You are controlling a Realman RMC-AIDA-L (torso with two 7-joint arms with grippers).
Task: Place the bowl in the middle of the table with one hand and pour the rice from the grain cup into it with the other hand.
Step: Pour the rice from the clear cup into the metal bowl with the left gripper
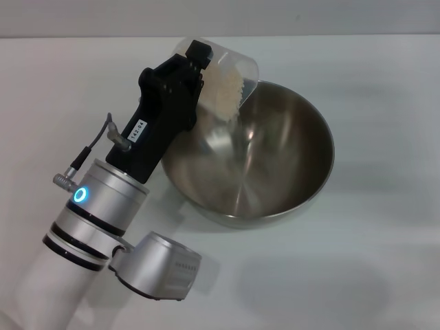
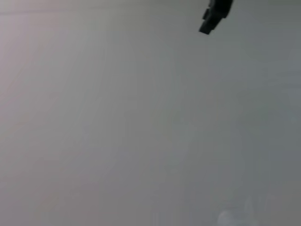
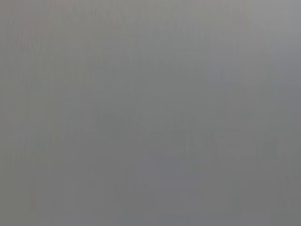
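Note:
The steel bowl [image 1: 261, 155] stands on the white table [image 1: 385, 261] near the middle, its shiny inside showing no rice. My left gripper [image 1: 196, 58] is shut on the clear grain cup [image 1: 223, 75] and holds it tilted over the bowl's far left rim. The rice [image 1: 227, 93] is heaped at the cup's mouth, right at the rim. The left wrist view shows only a blank pale surface and a black fingertip [image 2: 214, 16]. The right gripper is out of view; its wrist view shows plain grey.
The left arm's silver wrist [image 1: 103, 213] and elbow joint [image 1: 158, 265] lie over the table's near left. The table's far edge [image 1: 344, 36] runs along the back, just behind the cup.

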